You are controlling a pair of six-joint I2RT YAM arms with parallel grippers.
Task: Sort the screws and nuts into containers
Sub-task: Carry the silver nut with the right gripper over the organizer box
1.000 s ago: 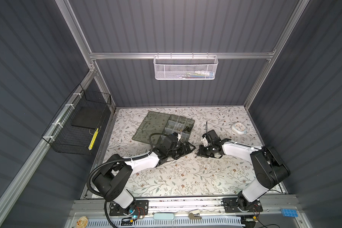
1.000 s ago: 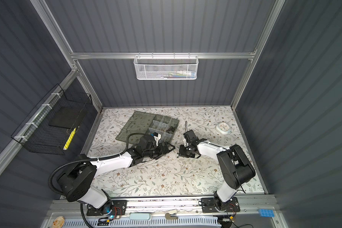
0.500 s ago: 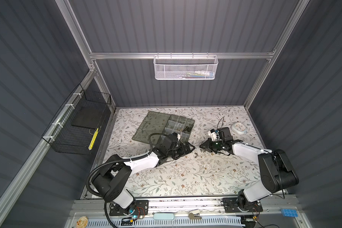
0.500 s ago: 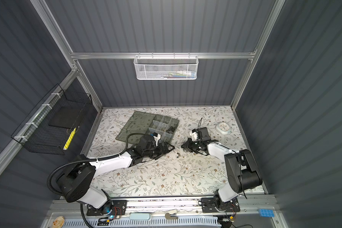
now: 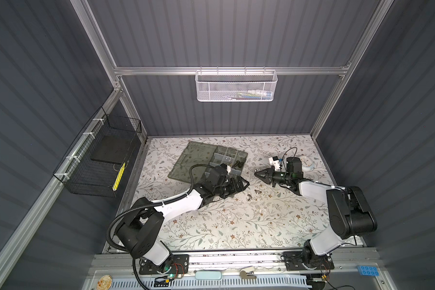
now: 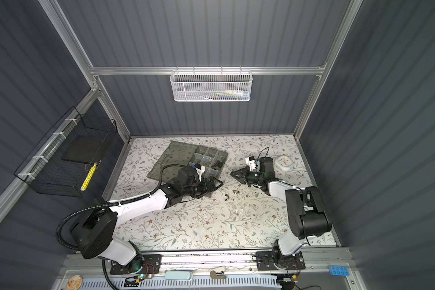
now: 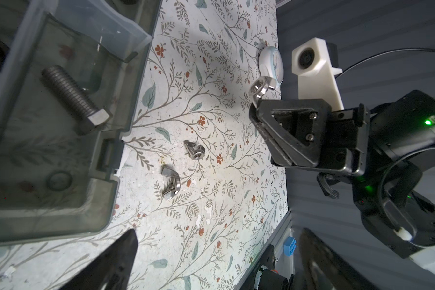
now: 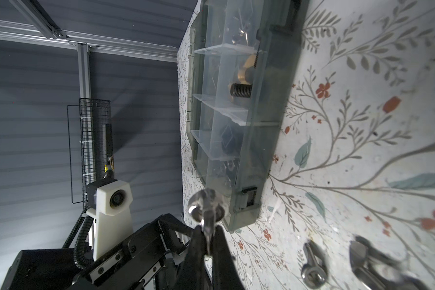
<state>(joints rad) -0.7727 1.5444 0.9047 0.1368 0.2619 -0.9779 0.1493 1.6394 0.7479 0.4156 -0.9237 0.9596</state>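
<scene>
Lifted clear, right gripper (image 8: 207,247) pinches a silver nut (image 8: 207,208); left gripper (image 7: 219,233) gapes, fingertips (image 7: 126,248) blurred and cropped.

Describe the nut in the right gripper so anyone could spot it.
Find the grey-green organiser box on the table. Right of it, the right gripper pinches a silver wing nut. Two similar nuts lie on the table; this one is held.
</scene>
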